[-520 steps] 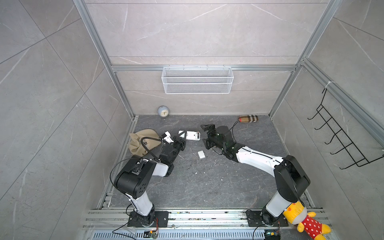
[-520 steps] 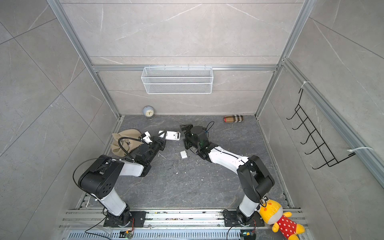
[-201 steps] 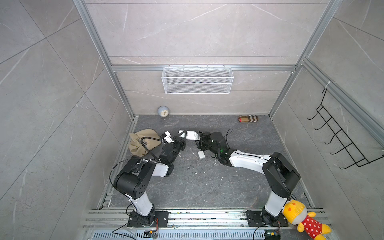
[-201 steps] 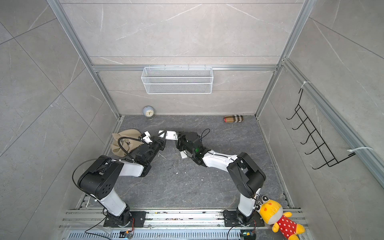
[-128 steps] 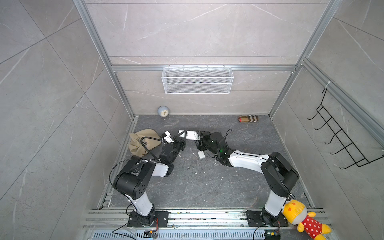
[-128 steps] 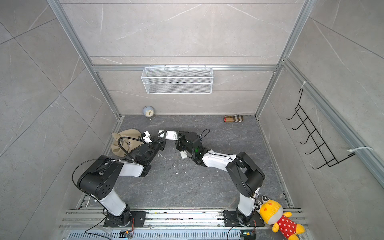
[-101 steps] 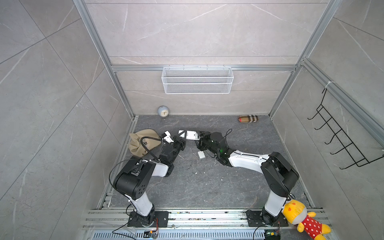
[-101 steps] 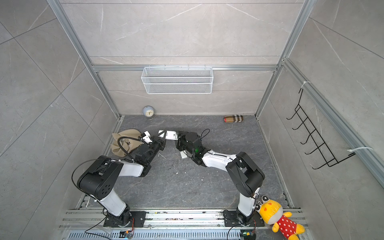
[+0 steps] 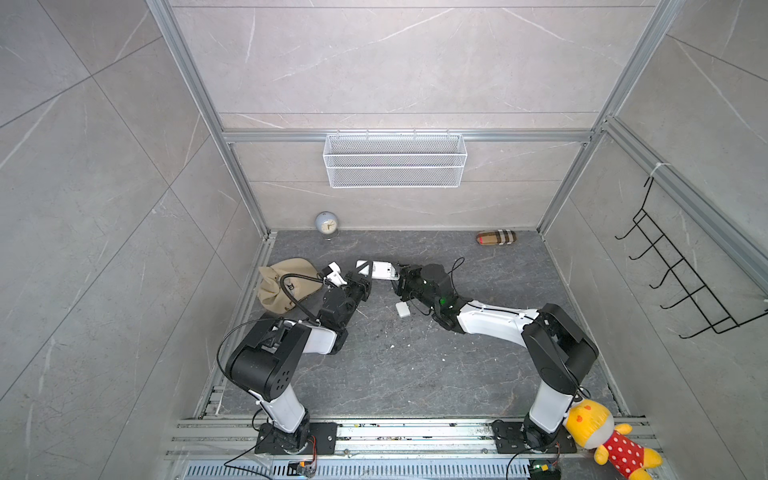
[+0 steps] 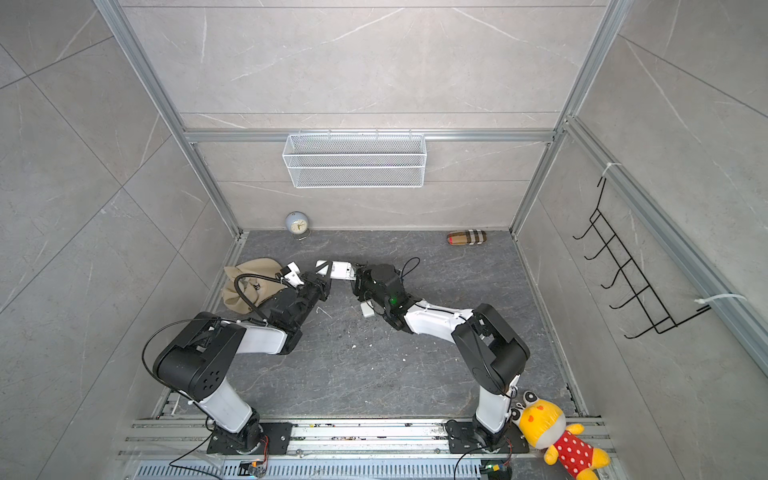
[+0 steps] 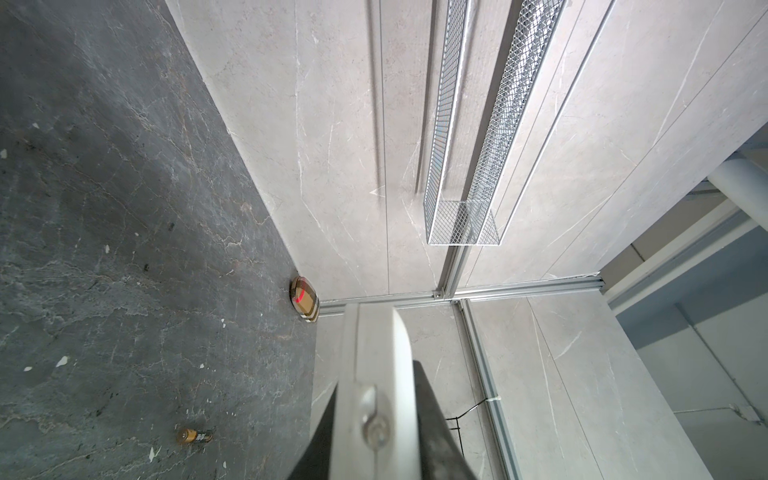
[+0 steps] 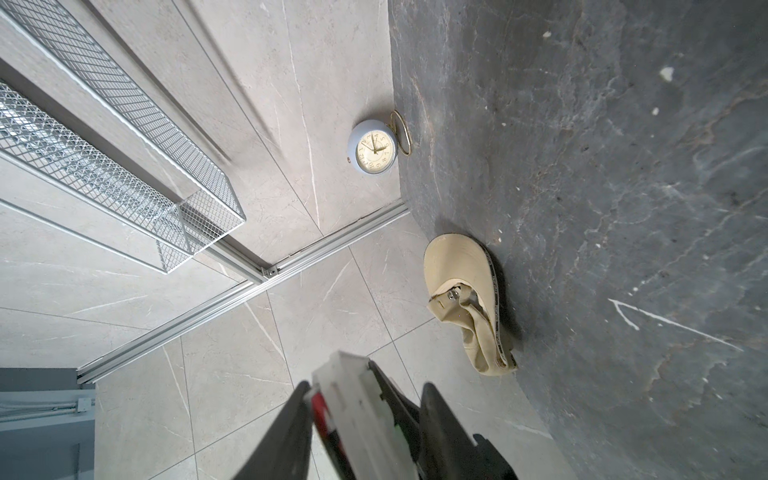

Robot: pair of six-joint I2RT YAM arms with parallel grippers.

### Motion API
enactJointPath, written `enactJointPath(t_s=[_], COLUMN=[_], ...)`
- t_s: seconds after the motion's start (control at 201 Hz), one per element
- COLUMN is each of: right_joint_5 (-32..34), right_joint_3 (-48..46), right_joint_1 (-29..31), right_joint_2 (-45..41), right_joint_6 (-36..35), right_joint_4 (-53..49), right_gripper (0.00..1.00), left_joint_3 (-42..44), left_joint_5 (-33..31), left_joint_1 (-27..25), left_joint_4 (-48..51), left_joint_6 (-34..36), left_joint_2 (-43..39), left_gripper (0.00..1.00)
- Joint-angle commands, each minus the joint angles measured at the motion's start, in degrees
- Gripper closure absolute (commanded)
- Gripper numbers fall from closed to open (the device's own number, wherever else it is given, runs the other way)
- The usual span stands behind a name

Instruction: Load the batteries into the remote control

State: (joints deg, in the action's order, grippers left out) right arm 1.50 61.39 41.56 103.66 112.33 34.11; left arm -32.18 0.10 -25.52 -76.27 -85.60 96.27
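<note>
The white remote control (image 9: 376, 269) hangs above the floor in both top views, also (image 10: 338, 269). My left gripper (image 9: 360, 279) is shut on its left end. In the left wrist view the remote control (image 11: 374, 374) stands edge-on, clamped between both dark fingers (image 11: 432, 415). My right gripper (image 9: 397, 277) is open around the other end. In the right wrist view the remote control (image 12: 361, 411) touches one finger (image 12: 282, 432), with a gap to the other. One of the batteries (image 11: 195, 435) lies on the floor. A small white cover (image 9: 402, 309) lies under the right arm.
A beige cap (image 9: 282, 284) lies left of the left arm. A round clock (image 9: 327, 222) and a plaid pouch (image 9: 496, 237) sit at the back wall under a wire basket (image 9: 395, 160). A yellow plush toy (image 9: 606, 436) leans at the right arm's base.
My right arm swung left from the middle of the floor up to the remote control's free end. Over the last second it barely shifted. The left arm has held still.
</note>
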Motion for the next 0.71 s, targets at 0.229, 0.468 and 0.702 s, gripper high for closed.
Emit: enactJointPath(t_s=[0.229,0.468,0.702], right_joint_5=[0.70,-2.06,-20.70], right_joint_3=[1.27,2.47,11.61], right_joint_1=[-0.16,-0.87,-7.16], right_joint_2=[-0.93,-0.82,-2.28], right_joint_6=[-1.15,-4.22,-31.50], right_joint_4=[-2.99,-2.78,-21.16], right_gripper=[0.66,0.47,0.16], left_joint_3=[-0.21,0.40,2.10], left_joint_5=[-0.89,-0.96,2.15], left_joint_1=[-0.17,-0.13,2.24], left_joint_4=[-4.81,-4.81,-4.75], left_joint_6=[1.05,1.01,-3.83], left_joint_2=[-3.08,-3.62,-3.24], left_gripper=[1.00,1.00,1.00])
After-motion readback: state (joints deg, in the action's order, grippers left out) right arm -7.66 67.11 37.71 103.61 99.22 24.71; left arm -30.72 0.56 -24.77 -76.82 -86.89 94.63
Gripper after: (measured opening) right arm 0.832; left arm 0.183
